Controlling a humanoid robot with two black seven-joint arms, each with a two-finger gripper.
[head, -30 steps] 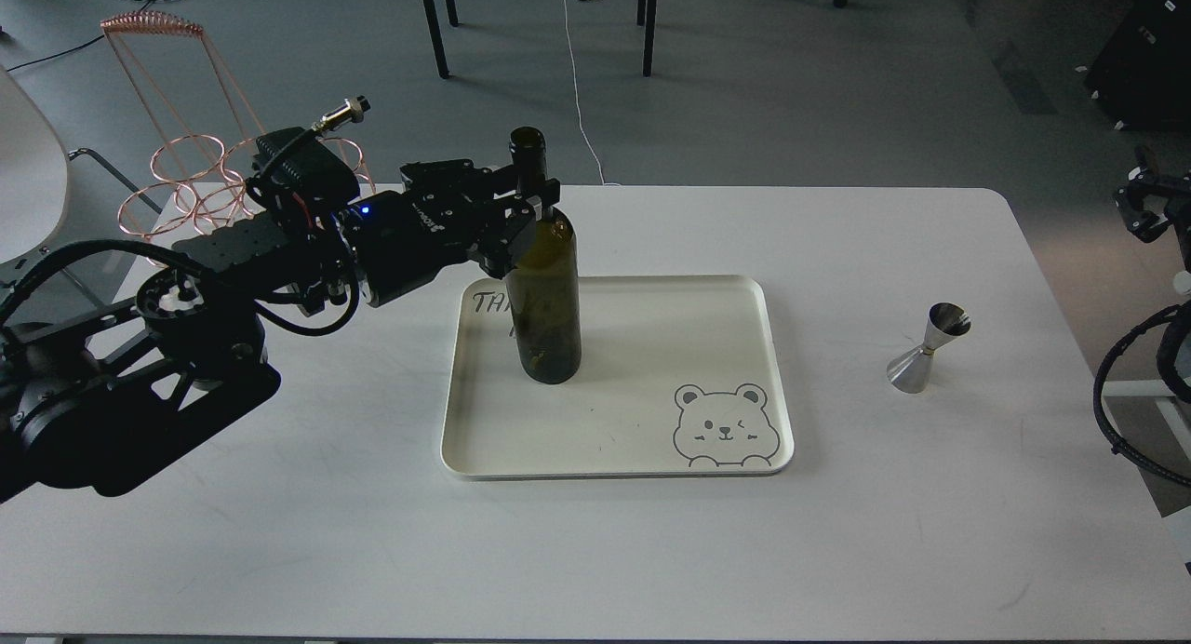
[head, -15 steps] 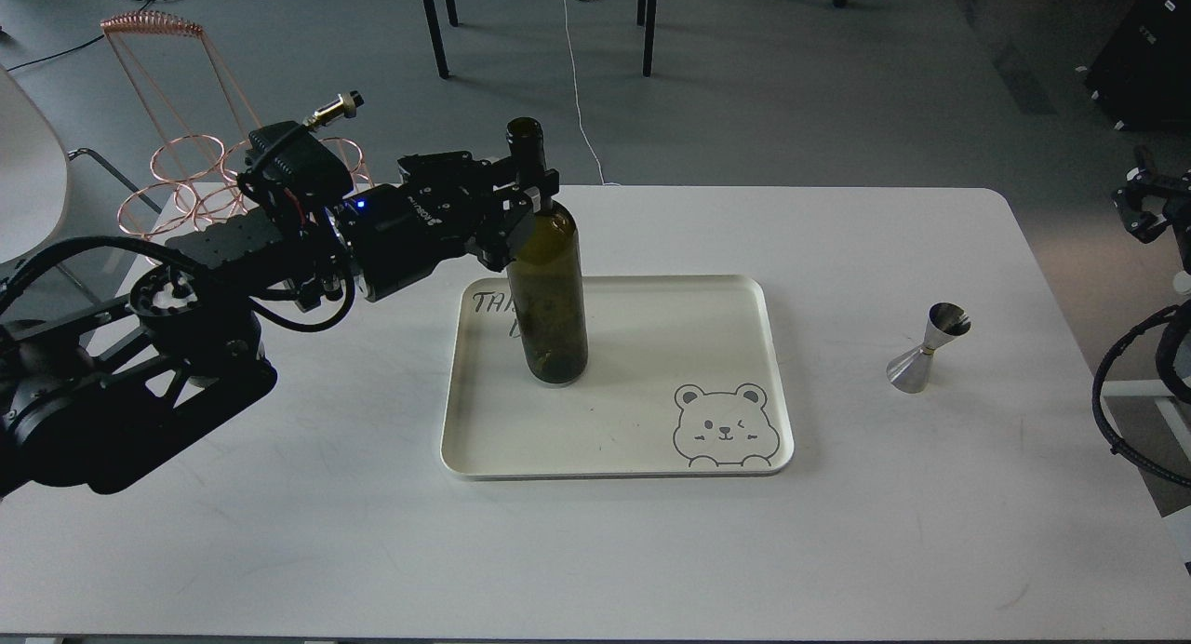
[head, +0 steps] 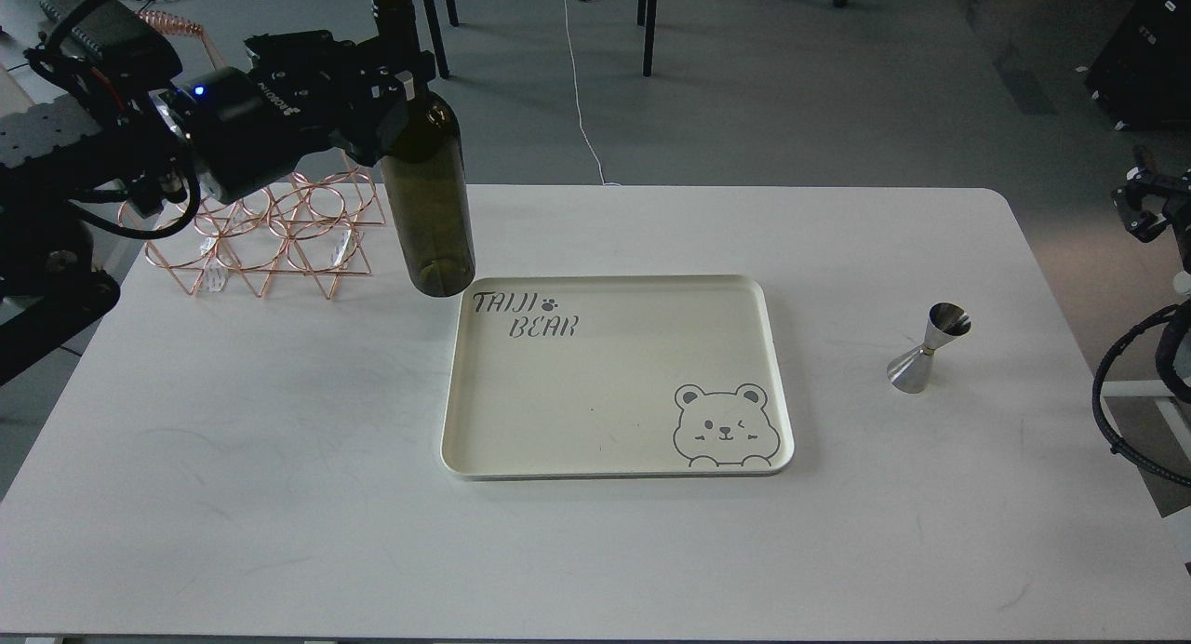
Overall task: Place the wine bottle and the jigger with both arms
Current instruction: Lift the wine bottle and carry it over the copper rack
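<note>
The wine bottle [head: 429, 193] has risen off the tray [head: 763, 346], left gripper [head: 395, 78] clamped on its neck, hanging near the copper wire rack [head: 279, 244]; a swing could strike it.

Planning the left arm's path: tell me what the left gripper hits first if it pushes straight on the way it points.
The left gripper points right, shut on the wine bottle neck. Beyond the bottle the line looks free over the table's far edge, though depth is unclear.

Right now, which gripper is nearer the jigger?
The right. The right gripper sits at the table's far right edge, up and right of the jigger. The left gripper is far to the left, holding the bottle.
</note>
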